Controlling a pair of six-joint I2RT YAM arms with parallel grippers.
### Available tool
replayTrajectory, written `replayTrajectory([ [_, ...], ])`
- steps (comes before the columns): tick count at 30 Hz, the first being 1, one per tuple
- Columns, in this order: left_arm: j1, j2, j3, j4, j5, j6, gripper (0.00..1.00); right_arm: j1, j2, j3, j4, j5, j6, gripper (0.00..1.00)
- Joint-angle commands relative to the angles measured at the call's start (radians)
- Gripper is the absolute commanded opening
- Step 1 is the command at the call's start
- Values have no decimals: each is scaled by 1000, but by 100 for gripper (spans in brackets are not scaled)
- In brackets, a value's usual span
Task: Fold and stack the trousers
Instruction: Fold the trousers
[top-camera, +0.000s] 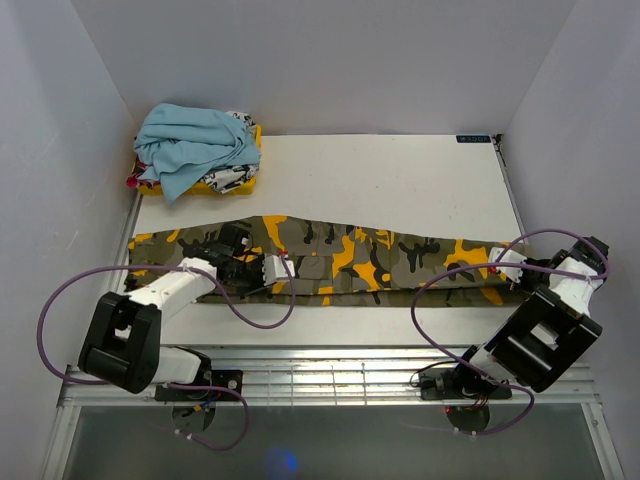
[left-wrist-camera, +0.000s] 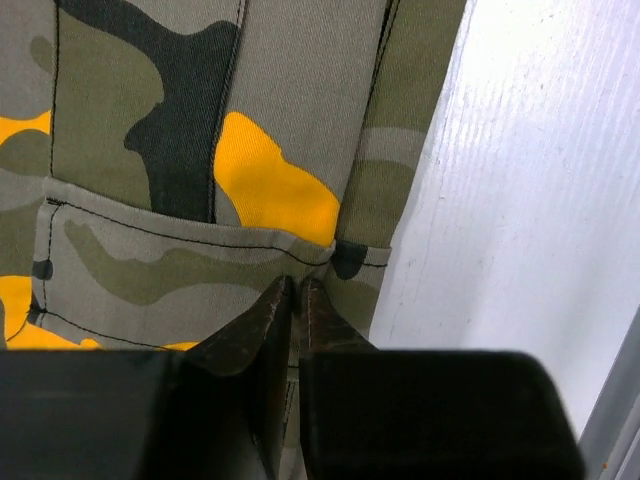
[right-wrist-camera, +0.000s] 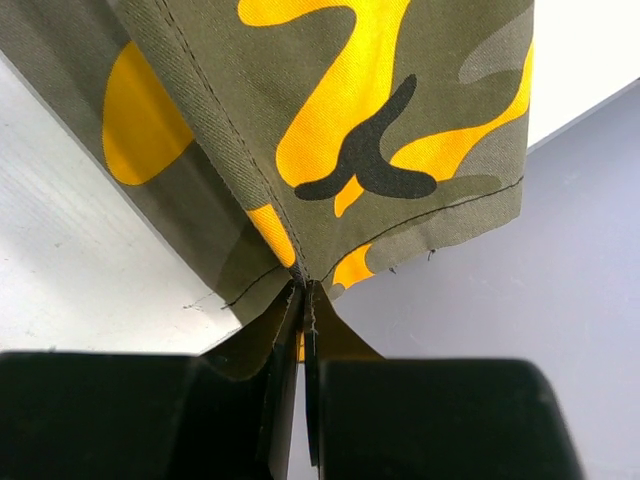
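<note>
Top view: long olive-and-orange camouflage fabric trousers (top-camera: 340, 262) span mid-frame. Left wrist: left gripper (left-wrist-camera: 296, 290), jaws nearly together, pinches the cloth's edge. Right wrist: right gripper (right-wrist-camera: 303, 290) is clamped on the hem corner. Best lift both ends level, taut.

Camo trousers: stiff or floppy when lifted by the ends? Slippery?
Likely floppy: the trousers lie flat along the table, and the hem pinched by the right hand folds at the pinch. Lifted by the ends, the middle would probably sag. The twill weave looks matte, so probably not slippery.
</note>
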Motion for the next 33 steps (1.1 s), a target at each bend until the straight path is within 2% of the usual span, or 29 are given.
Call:
replayTrajectory([
  [1,-4,-16,-22,33,-25,-4,16,4,12,57,-3,-8,-213,8],
  [3,-4,-28,-36,27,-25,4,15,5,19,78,0,-8,-202,8],
  [4,-4,-34,-39,17,-20,13,18,5,29,88,-3,-8,-193,8],
  [6,-4,-62,-53,-15,1,40,29,7,37,111,-15,-9,-180,8],
  [7,-4,-69,-61,-17,12,43,40,7,45,117,-20,-9,-176,8],
  [8,-4,-80,-67,-14,12,45,43,8,45,120,-21,-9,-171,8],
  [13,-4,-60,-78,4,-15,36,47,11,39,118,-24,-17,-170,8],
  [18,-4,-36,-73,33,-17,-4,20,21,23,106,-20,-17,-174,8],
  [19,-4,-34,-71,35,-18,-18,18,22,22,106,-15,-17,-174,8],
  [24,-2,-57,-84,35,-18,-24,13,25,40,138,-20,-6,-168,8],
  [27,4,-65,-78,33,-21,-41,1,28,49,164,-6,-14,-139,8],
  [29,23,-85,-53,32,-8,-73,0,41,51,181,29,-37,-98,8],
  [32,106,-108,43,9,55,-173,0,82,52,255,95,-69,16,8],
  [33,169,-112,94,-28,86,-197,0,96,58,294,100,-81,60,8],
])
